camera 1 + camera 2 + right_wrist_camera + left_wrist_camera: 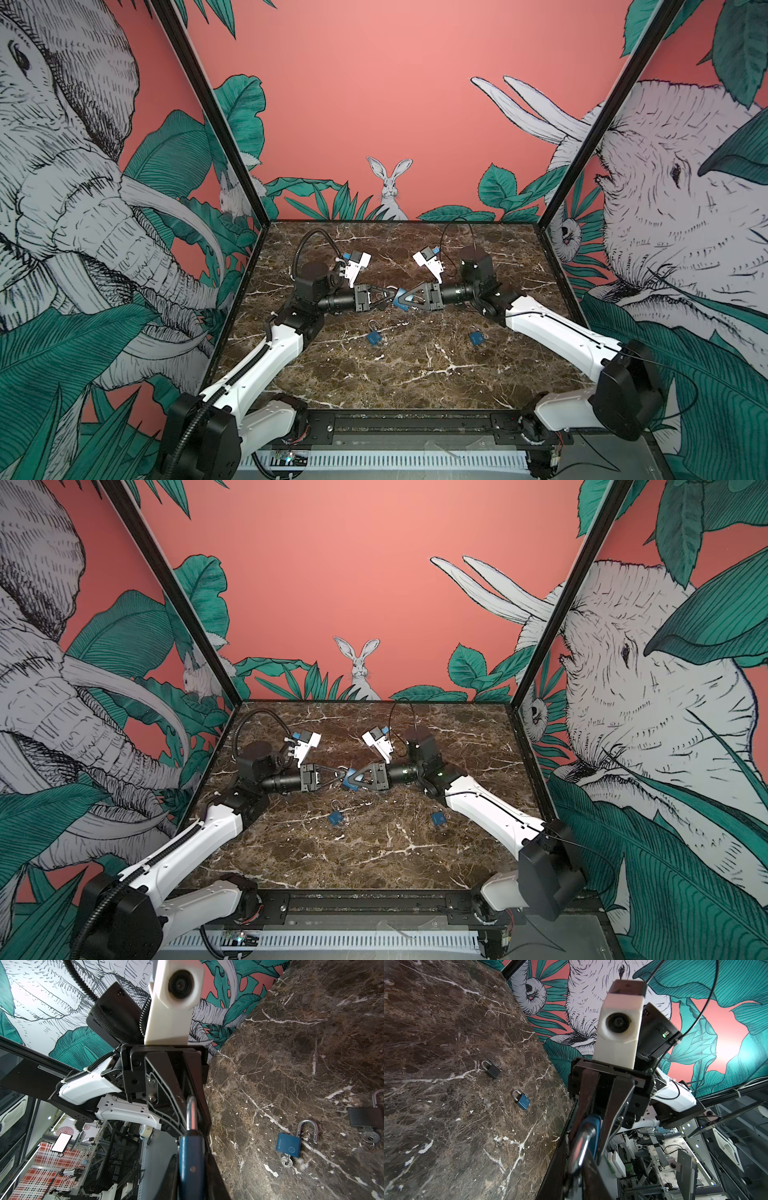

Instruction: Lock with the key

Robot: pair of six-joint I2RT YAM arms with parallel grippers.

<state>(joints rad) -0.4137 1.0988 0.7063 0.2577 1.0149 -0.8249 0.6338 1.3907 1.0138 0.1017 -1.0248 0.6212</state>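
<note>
A blue padlock (401,304) (350,784) hangs in mid-air over the middle of the table, between both grippers. My right gripper (402,300) (192,1169) is shut on its blue body (191,1159). My left gripper (388,296) (580,1167) is shut on its silver shackle (581,1142) (192,1114), coming from the opposite side. The key of this held padlock is hidden.
Two more padlocks (374,336) (476,336) lie on the brown marble table (395,374), nearer the front than the grippers. In the right wrist view the blue one (288,1145) lies with its shackle open and a key (286,1161) in it, beside a dark one (365,1116). Printed walls close three sides.
</note>
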